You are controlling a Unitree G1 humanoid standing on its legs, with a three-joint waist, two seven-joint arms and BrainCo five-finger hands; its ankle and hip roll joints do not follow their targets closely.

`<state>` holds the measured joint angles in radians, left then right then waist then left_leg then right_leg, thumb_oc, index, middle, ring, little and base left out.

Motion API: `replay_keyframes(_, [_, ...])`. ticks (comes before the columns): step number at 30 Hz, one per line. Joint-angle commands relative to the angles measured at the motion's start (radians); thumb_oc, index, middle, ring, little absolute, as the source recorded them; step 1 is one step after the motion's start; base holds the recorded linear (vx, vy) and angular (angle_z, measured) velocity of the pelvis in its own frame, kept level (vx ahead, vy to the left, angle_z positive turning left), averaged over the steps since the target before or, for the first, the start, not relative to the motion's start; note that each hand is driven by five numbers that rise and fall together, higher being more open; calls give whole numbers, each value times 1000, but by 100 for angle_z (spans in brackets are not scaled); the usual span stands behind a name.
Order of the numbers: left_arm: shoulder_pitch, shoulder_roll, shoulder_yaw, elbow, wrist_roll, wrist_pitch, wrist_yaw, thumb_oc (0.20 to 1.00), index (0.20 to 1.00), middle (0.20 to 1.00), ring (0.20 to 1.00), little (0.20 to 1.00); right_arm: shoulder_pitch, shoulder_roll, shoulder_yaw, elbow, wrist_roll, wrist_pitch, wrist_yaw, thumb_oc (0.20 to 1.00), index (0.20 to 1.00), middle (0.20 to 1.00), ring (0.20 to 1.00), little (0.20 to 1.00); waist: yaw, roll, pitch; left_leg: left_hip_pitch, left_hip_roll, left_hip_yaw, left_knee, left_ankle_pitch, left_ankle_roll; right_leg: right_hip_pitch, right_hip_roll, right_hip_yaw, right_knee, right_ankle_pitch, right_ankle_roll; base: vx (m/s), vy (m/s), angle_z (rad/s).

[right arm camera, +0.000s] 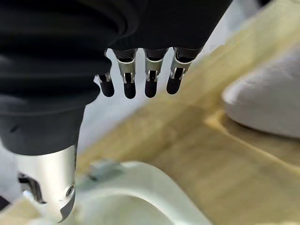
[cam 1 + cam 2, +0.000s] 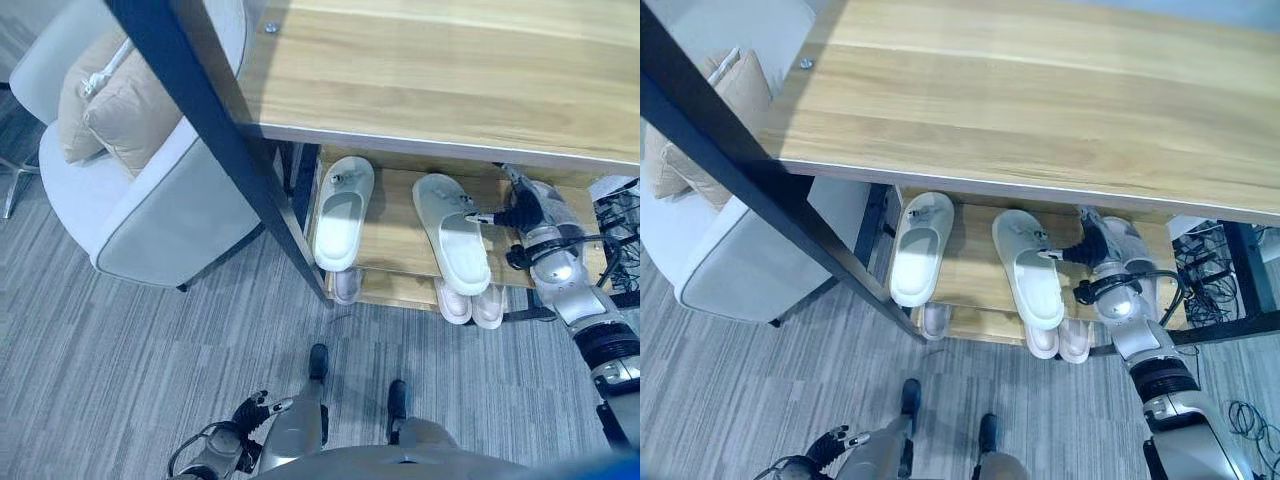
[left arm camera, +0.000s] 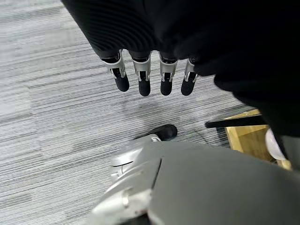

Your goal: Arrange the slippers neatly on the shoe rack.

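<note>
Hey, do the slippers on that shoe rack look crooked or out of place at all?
Yes. On the upper shelf the left slipper lies fairly straight, but the right slipper is angled, its near end swung toward the right hand beside it. Both overhang the shelf's front edge. The pair below sits close together.

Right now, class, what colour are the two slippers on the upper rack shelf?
Pale mint-white slippers, clearest in the left eye view.

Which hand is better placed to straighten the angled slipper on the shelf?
The right hand: it is at the shoe rack, thumb by the angled slipper. The left hand hangs low over the floor, away from the rack.
</note>
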<state>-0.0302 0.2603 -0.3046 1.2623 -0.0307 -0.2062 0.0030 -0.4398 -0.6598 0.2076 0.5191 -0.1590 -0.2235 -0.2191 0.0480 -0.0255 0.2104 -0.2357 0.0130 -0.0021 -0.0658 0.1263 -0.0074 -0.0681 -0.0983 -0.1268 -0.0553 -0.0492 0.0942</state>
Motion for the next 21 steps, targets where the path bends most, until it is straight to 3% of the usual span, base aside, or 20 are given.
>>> replay_keyframes(1, [-15, -8, -3, 95, -9, 2, -3, 1000, 1000, 1000, 1000, 1000, -55, -23, 3, -45, 2, -22, -30, 1000, 1000, 1000, 1000, 1000, 23, -11, 1, -7, 35, -58, 82, -95, -20, -69, -23, 19, 147, -12, 27, -15, 26, 5])
replay_keyframes(13, [-62, -3, -37, 76, -37, -7, 18, 1000, 1000, 1000, 1000, 1000, -161, -9, 41, 75, 96, -21, -32, 1000, 1000, 1000, 1000, 1000, 42, 1, 33, -58, 14, -87, 56, -73, -15, -116, -36, 8, 143, 6, 38, 2, 26, 5])
replay_keyframes(14, [-63, -3, -38, 76, -35, -7, 19, 1000, 1000, 1000, 1000, 1000, -161, -6, 41, 76, 95, -19, -33, 661, 661, 661, 661, 661, 43, 0, 32, -58, 13, -89, 55, -73, -15, -115, -37, 7, 140, 7, 39, 39, 27, 7])
replay_keyframes(16, [-65, -5, -40, 73, -37, -6, 18, 1000, 1000, 1000, 1000, 1000, -151, 5, 38, 79, 90, -13, -36, 313, 313, 313, 313, 313, 44, -2, 29, -56, 11, -94, 51, -74, -13, -110, -39, 3, 132, 11, 41, 44, 31, 5])
replay_keyframes(17, [-66, -7, -41, 73, -35, -5, 19, 1000, 1000, 1000, 1000, 1000, -145, 11, 35, 79, 88, -11, -38, 200, 200, 200, 200, 200, 45, -3, 27, -56, 9, -95, 51, -76, -12, -107, -41, 1, 129, 12, 41, 43, 28, 7])
replay_keyframes(21, [-66, -18, -40, 80, -25, 0, 20, 1000, 1000, 1000, 1000, 1000, -95, 57, 10, 71, 79, -6, -50, 200, 200, 200, 200, 200, 43, -11, 14, -43, 6, -96, 50, -87, -9, -87, -44, -1, 112, 16, 46, 50, 27, 10])
